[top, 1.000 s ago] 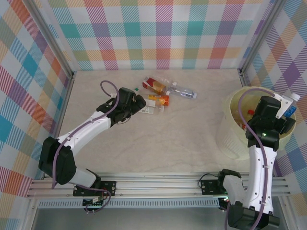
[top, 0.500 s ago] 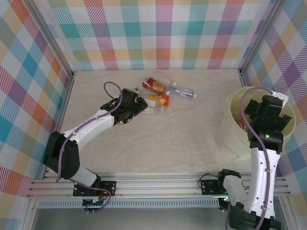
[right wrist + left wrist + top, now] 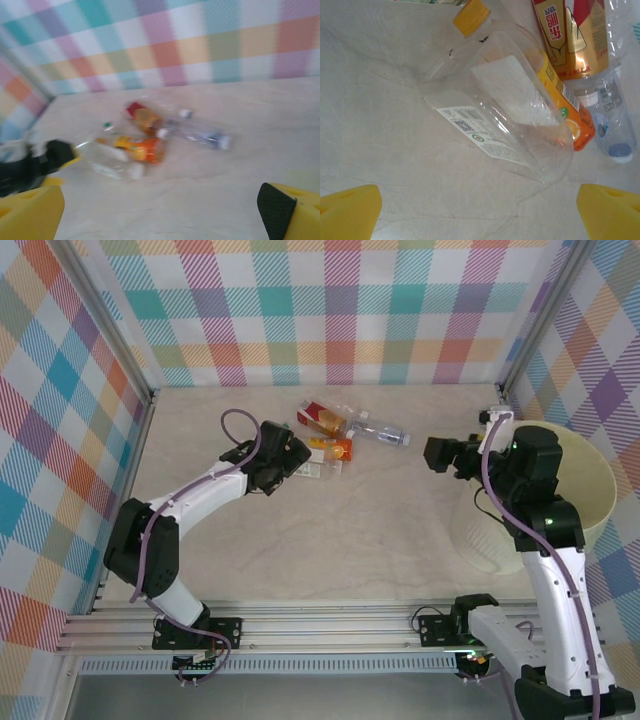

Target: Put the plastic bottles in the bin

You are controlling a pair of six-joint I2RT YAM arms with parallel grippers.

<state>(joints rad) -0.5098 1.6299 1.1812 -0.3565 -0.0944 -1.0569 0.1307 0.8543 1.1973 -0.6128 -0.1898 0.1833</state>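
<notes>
Clear plastic bottles point(image 3: 330, 448) lie heaped, labels overlapping — left gripper point(image 3: 480, 212) and right gripper point(image 3: 160, 212) both spread, empty (the right arm point(image 3: 540, 515) hides part of the bin point(image 3: 592, 488)).

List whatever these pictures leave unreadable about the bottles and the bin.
- Bin contents, top view: the right arm covers much of its inside.
- Bottle pile, right wrist view: motion blur; labels and exact count unreadable.
- Red-labelled bottle, left wrist view: cut off by the top edge, so its base cannot be seen.
</notes>
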